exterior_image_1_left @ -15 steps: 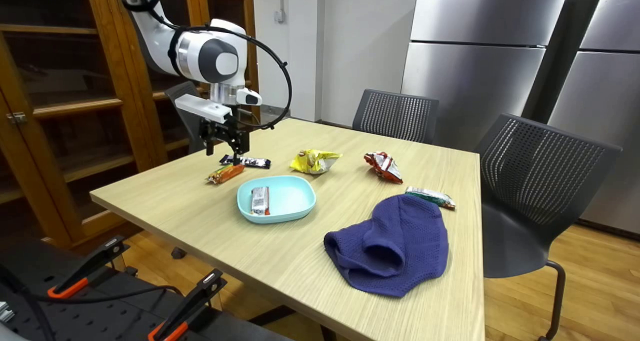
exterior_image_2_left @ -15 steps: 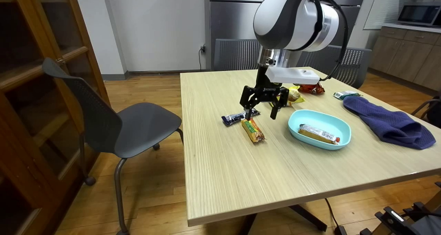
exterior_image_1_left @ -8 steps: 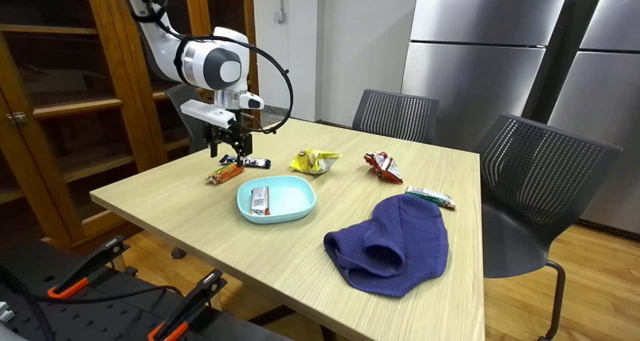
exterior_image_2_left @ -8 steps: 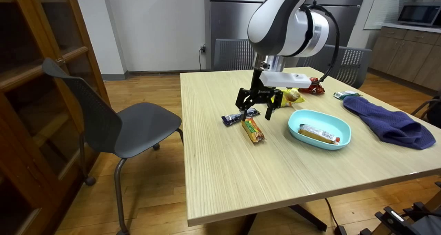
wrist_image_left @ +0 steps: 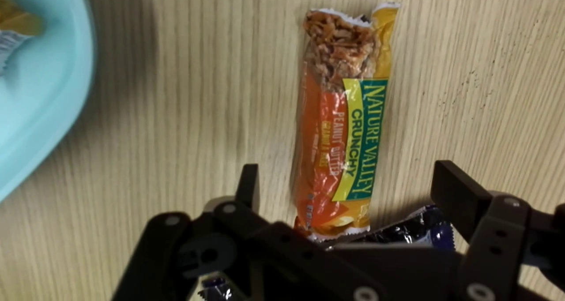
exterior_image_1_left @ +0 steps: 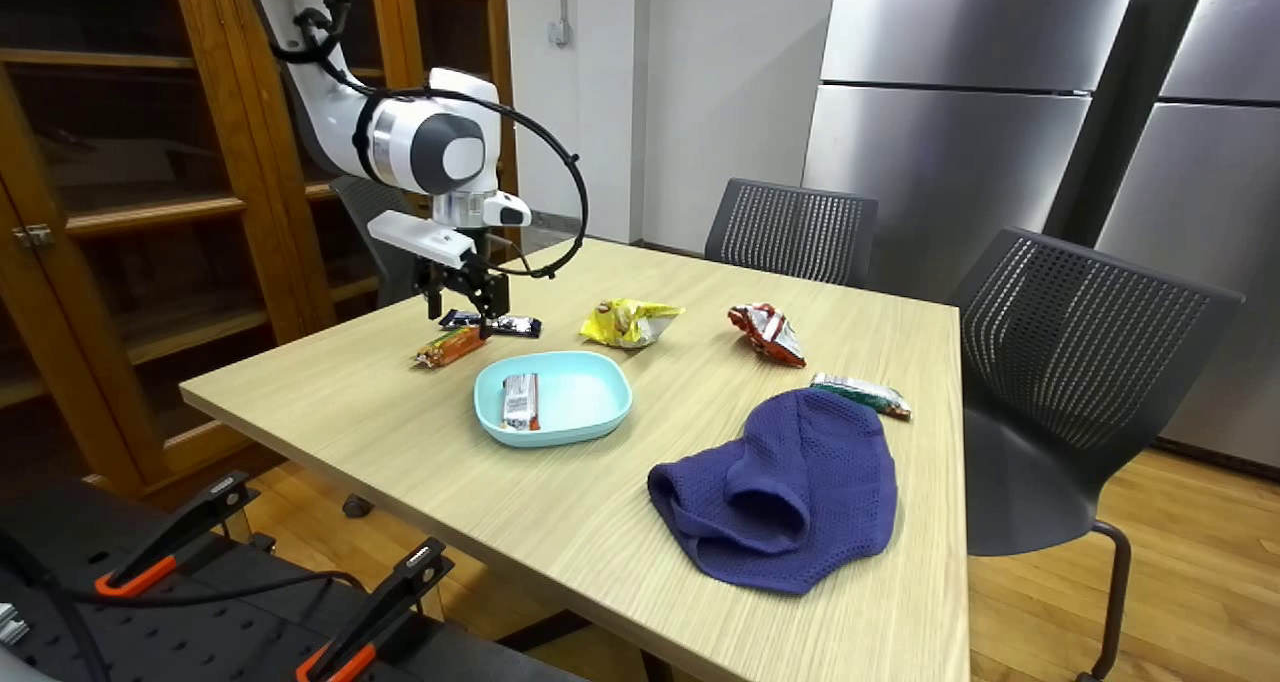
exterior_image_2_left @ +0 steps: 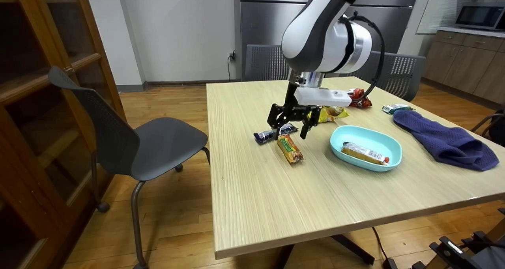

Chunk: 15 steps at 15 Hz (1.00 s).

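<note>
My gripper (wrist_image_left: 346,182) stands open above the table, its fingers wide apart and nothing between them. In the wrist view an orange-and-green granola bar (wrist_image_left: 337,137) lies below, lengthwise, its near end between the two fingers in the picture. In an exterior view the same granola bar (exterior_image_2_left: 290,149) rests on the tabletop just under the gripper (exterior_image_2_left: 289,134). A dark blue wrapped bar (wrist_image_left: 406,228) lies crosswise at its near end, mostly hidden by the gripper. Beside them, a light blue tray (exterior_image_1_left: 585,397) holds a bar in a silvery wrapper (exterior_image_1_left: 520,402).
Farther along the table (exterior_image_1_left: 450,492) are a yellow snack bag (exterior_image_1_left: 630,324), a red snack bag (exterior_image_1_left: 768,332) and a green-white bar (exterior_image_1_left: 862,393). A crumpled purple cloth (exterior_image_1_left: 800,482) lies near the table's side edge. Dark chairs (exterior_image_2_left: 161,142) stand around it.
The arm has come down closer to the granola bar, drifting left in one exterior view and slightly right in another. The jaws have stayed apart; objects on the table have not moved.
</note>
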{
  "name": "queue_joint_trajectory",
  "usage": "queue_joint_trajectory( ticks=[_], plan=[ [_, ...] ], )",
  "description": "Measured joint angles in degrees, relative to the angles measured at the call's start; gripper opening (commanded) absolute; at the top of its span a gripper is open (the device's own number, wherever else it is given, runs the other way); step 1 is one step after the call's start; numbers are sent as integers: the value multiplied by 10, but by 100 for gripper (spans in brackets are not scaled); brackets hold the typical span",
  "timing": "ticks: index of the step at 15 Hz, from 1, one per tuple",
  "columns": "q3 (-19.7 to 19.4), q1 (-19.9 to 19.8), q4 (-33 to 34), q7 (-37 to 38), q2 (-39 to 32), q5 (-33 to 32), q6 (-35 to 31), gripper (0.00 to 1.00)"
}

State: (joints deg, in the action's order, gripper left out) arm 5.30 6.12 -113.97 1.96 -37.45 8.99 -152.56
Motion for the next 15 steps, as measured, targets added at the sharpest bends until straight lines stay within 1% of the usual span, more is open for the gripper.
queue_joint_trajectory(
  ticks=[5,10,15],
  plan=[
    [-2,2,0,2,-7,-1,-6,100],
    [-28,29,-1,34,-16,-10,-49,100],
    [-46,51,0,57,-27,-22,-60,100]
  ],
)
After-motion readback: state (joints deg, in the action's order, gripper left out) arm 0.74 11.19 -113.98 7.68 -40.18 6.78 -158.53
